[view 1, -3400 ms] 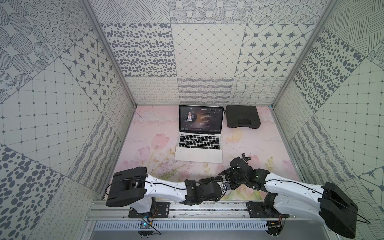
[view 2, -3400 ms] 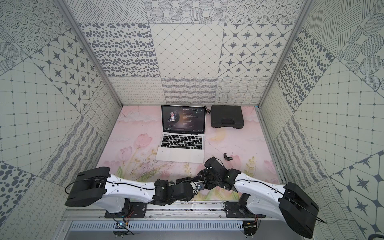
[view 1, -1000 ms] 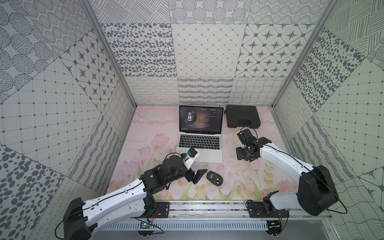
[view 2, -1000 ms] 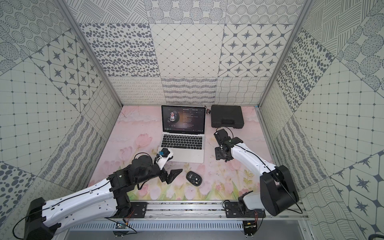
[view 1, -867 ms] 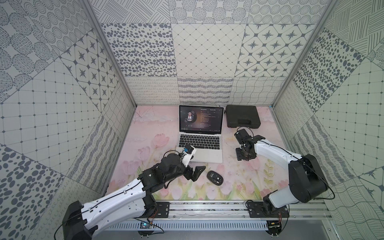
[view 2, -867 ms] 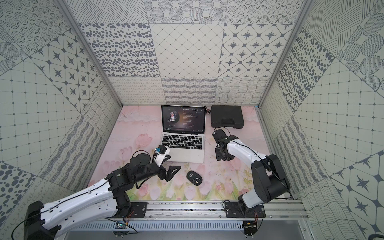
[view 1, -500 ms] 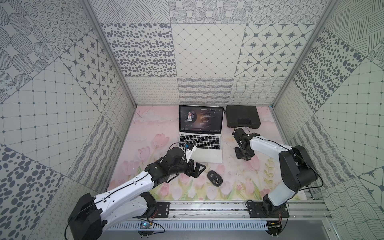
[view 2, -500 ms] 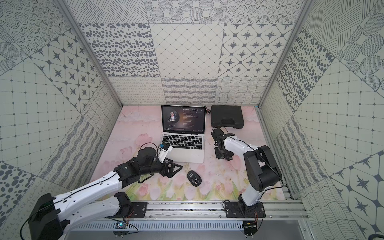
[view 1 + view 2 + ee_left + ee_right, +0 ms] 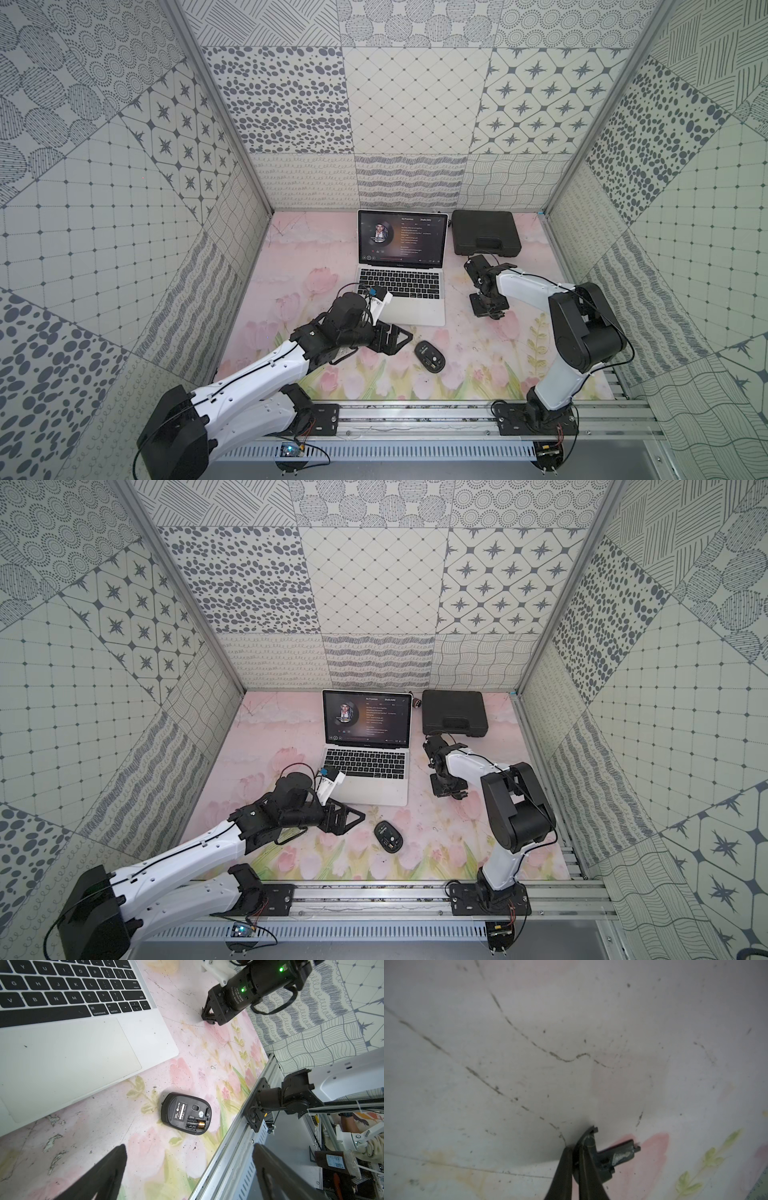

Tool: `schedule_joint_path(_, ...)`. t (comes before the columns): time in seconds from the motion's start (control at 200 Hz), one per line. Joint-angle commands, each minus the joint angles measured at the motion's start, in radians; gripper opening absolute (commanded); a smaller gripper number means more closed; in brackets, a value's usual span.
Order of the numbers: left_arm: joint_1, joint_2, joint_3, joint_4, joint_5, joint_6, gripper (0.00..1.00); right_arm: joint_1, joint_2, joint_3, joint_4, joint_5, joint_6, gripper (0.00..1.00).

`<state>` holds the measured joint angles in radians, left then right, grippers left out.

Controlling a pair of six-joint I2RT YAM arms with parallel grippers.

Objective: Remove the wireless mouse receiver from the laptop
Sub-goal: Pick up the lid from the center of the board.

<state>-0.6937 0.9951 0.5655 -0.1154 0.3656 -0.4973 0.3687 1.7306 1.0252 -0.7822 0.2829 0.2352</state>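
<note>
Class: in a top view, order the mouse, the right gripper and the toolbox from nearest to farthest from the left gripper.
1. mouse, just right of the left gripper.
2. right gripper, farther right, pinching a black shell piece.
3. toolbox, far back right.

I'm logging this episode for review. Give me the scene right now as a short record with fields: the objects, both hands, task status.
laptop: open, screen lit, mid-mat
mouse: belly up, battery exposed, in front of the laptop
toolbox: closed, at the back, beside the screen
left hand: open, empty, above the mat near the mouse
right hand: shut on the black shell piece, down at the mat, right of the laptop
receiver: cannot be made out in any view
task status: neither hand is at the laptop
</note>
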Motion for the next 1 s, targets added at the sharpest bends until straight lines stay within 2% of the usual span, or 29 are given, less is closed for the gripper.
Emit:
schedule_joint_path(0.0,0.007,0.004,-0.003,0.007,0.044,-0.012,1.0,-0.009,0.014,0.004,0.01,-0.027,0.008,0.02)
schedule_joint_path(0.15,0.011,0.009,-0.003,0.002,0.038,-0.012,1.0,-0.01,-0.033,0.0,-0.003,-0.057,0.026,0.0)
schedule_joint_path(0.28,0.011,0.004,0.004,0.008,0.035,-0.006,1.0,-0.01,-0.15,0.031,-0.058,-0.163,0.052,0.0)
schedule_joint_path(0.38,0.012,-0.008,0.01,0.023,0.021,0.007,1.0,-0.011,-0.28,0.054,-0.063,-0.35,0.085,0.0)
schedule_joint_path(0.49,0.033,-0.012,0.019,0.088,0.077,-0.002,1.0,-0.017,-0.398,0.07,0.004,-0.66,0.14,0.0)
schedule_joint_path(0.61,0.089,0.045,0.082,0.137,0.263,-0.032,1.0,-0.018,-0.482,0.037,0.177,-0.958,0.263,0.0)
schedule_joint_path(0.725,0.106,0.059,0.124,0.189,0.376,-0.056,1.0,-0.018,-0.54,-0.021,0.405,-1.137,0.425,0.0)
schedule_joint_path(0.855,0.137,0.031,0.128,0.32,0.458,-0.14,1.0,-0.018,-0.596,-0.099,0.726,-1.254,0.668,0.0)
schedule_joint_path(0.995,0.173,0.046,0.139,0.483,0.561,-0.281,0.99,-0.015,-0.638,-0.14,1.032,-1.303,0.907,0.0)
